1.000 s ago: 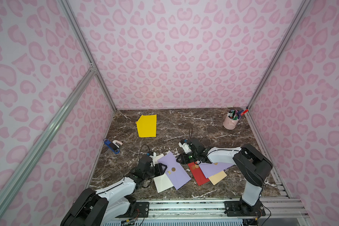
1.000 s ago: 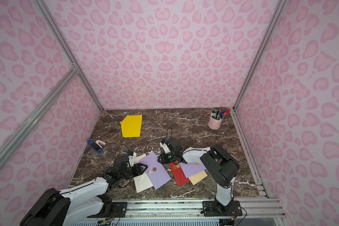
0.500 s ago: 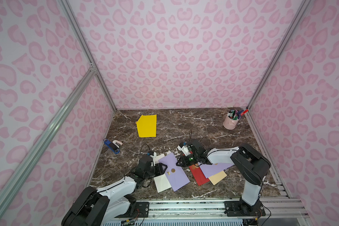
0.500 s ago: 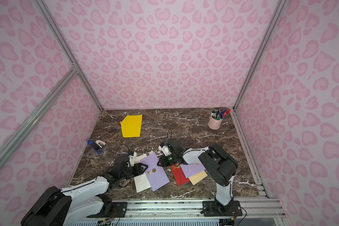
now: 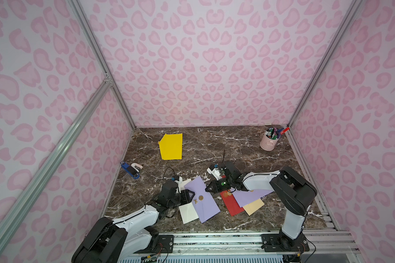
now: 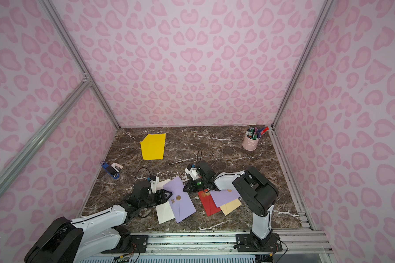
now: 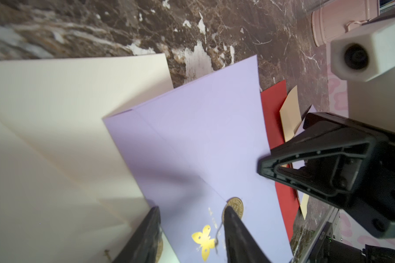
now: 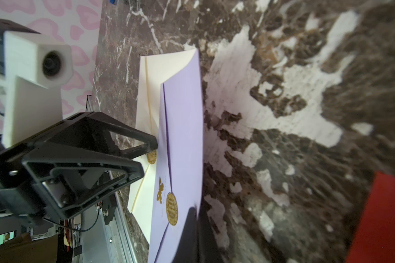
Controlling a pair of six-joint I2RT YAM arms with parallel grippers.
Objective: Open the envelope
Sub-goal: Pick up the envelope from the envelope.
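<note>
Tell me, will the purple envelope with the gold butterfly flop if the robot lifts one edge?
Probably floppy: the envelope is a thin flat paper lying over the cream one, so a free end would likely sag. Likely very light, and it may slide on the smooth marble table. The gold seal looks stuck, so the flap should stay down.

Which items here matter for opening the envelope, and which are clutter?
In play: lavender paper envelope with gold butterfly, left claw, right claw.
Clutter: cream envelope, red envelope, second lavender envelope, tan envelope, yellow envelope, pink pen cup.
</note>
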